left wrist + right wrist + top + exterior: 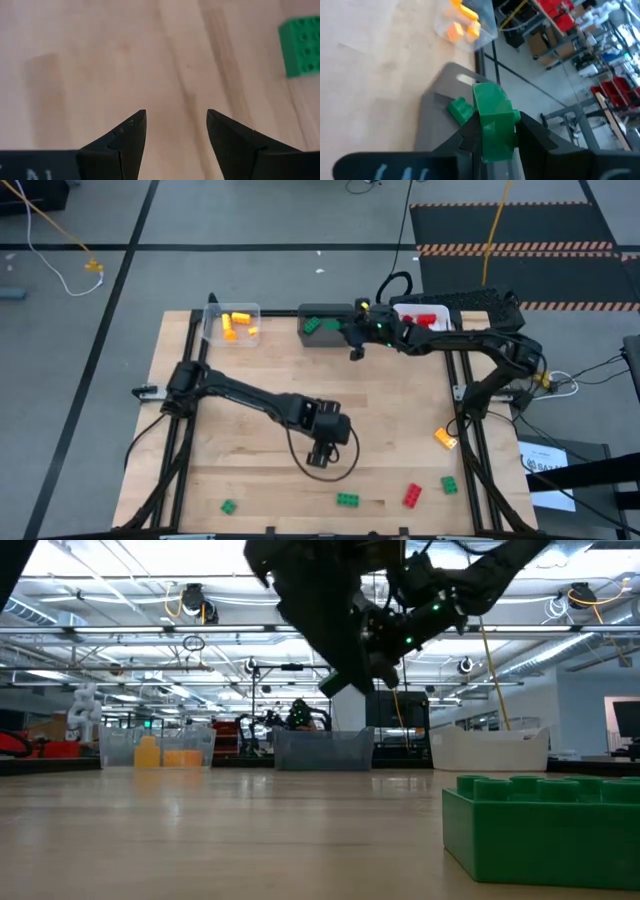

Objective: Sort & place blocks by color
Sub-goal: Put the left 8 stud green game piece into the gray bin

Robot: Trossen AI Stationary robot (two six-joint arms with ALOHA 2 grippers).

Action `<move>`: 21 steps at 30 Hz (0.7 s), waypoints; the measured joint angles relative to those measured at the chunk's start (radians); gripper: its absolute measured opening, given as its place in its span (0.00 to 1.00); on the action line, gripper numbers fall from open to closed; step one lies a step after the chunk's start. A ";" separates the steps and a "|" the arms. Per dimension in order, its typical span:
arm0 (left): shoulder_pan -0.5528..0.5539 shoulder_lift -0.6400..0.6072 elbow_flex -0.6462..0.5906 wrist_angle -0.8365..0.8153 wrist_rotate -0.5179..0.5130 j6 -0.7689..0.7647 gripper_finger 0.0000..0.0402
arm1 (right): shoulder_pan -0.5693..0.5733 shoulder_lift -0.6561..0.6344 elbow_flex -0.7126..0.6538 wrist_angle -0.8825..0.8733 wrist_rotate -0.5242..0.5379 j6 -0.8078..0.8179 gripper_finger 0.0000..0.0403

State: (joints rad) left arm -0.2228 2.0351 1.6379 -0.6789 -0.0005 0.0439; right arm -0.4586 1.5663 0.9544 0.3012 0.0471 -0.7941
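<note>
A: High view looked straight down on a wooden surface (pixel 260 390) with three bins along its far edge: a clear bin (pixel 232 324) holding yellow-orange blocks (pixel 237 326), a dark grey bin (pixel 322 326) holding a green block (pixel 312 326), and a white bin (pixel 425 316) holding red blocks (pixel 424 319). What were the arms doing?

B: The right hand (pixel 496 131) hung over the grey bin, pinching a green brick (pixel 494 122) between its fingers. The left hand (pixel 176 129) hovered over bare wood near the middle of the surface, fingers spread and empty.

A: Which blocks were not yet sorted?

B: Along the near edge lay a lone green block (pixel 228 505), another green one (pixel 347 500), a red one (pixel 412 495) and a third green one (pixel 449 485); an orange one (pixel 444 437) sat by the right edge.

A: What might have gone wrong?

B: My guess: the brick sat high over the bin, so a release there could have bounced it off the rim onto the surface.

A: Did the views differ?

B: Yes. Only the right wrist view showed the pinched brick clearly; from above the hand partly hid it. The low view showed a near-edge green block (pixel 545 830) looming large, and the left wrist view caught a green block (pixel 301 46) just ahead of the left hand
</note>
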 joint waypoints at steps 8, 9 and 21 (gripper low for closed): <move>-0.038 0.054 0.000 0.043 0.000 -0.032 0.52 | -0.048 0.126 0.085 -0.053 -0.027 0.005 0.19; -0.043 0.054 0.000 0.050 -0.001 -0.038 0.52 | -0.055 0.136 0.085 -0.052 -0.027 0.007 0.19; -0.070 0.054 0.000 0.098 0.000 -0.054 0.52 | -0.097 0.149 0.086 -0.049 -0.026 0.104 0.33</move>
State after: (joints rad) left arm -0.2924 2.0895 1.6382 -0.5808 -0.0002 -0.0101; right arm -0.5555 1.7149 1.0409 0.2519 0.0216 -0.6898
